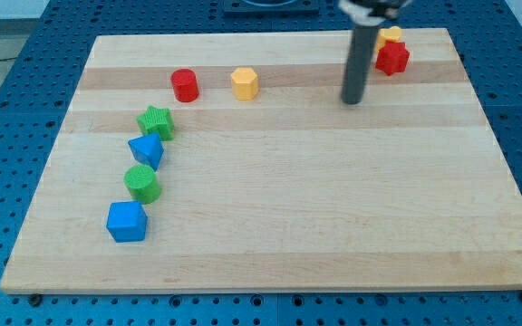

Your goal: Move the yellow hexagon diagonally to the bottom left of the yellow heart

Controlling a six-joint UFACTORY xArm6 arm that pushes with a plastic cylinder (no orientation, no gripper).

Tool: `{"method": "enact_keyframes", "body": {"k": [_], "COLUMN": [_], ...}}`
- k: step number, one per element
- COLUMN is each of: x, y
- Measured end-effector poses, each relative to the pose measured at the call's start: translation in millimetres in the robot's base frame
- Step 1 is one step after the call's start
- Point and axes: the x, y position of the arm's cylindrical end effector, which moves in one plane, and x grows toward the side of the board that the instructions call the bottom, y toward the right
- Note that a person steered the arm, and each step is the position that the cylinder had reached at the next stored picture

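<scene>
A red cylinder (185,85) sits just left of the yellow hexagon (245,83) near the board's (288,208) top edge. My tip (352,101), a bare rod touching nothing, stands well right of it, beside the red star (391,59) and yellow heart (389,36).

The dark rod (361,54) is running off the view's top, and is partly hiding the small yellow block (390,36).
</scene>
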Motion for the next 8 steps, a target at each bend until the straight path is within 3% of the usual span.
{"method": "enact_keyframes", "body": {"k": [2,8], "x": [4,-64], "y": [-134,-150]}}
